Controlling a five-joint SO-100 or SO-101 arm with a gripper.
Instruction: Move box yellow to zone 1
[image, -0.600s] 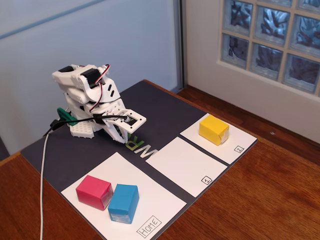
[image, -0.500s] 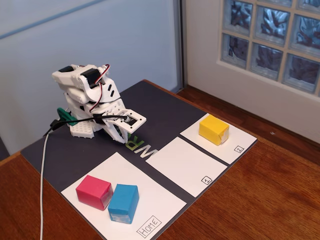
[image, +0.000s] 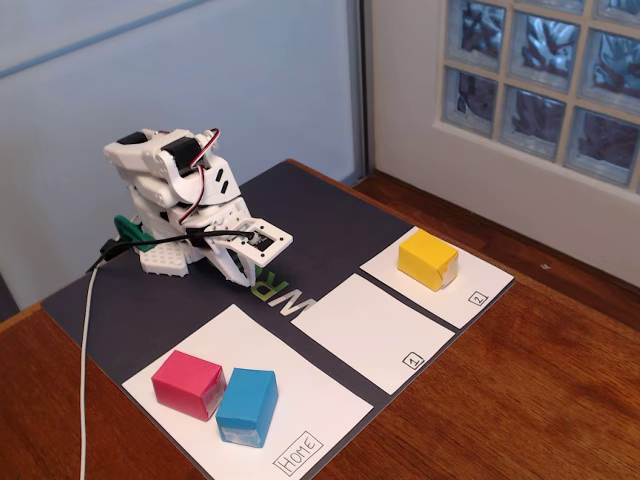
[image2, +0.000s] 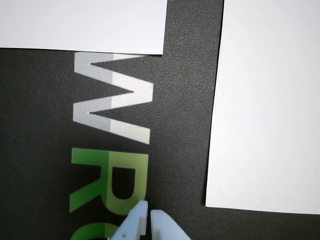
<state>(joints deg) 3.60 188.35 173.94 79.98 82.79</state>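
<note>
The yellow box (image: 428, 259) stands on the white sheet marked "2" (image: 470, 285) at the right of the dark mat. Zone 1 (image: 370, 332), the white rectangle with a boxed "1", lies bare just left of it. My arm is folded down at the back left of the mat, with the gripper (image: 262, 262) low over the mat's lettering, far from the box. In the wrist view the gripper (image2: 149, 214) shows two pale fingertips together with nothing between them, above the green letters; the box is out of that view.
A pink block (image: 188, 384) and a blue block (image: 247, 405) sit side by side on the "Home" sheet (image: 320, 400) at the front left. A white cable (image: 85, 350) trails off the mat's left side. The mat (image: 330, 225) lies on a wooden table (image: 520, 400).
</note>
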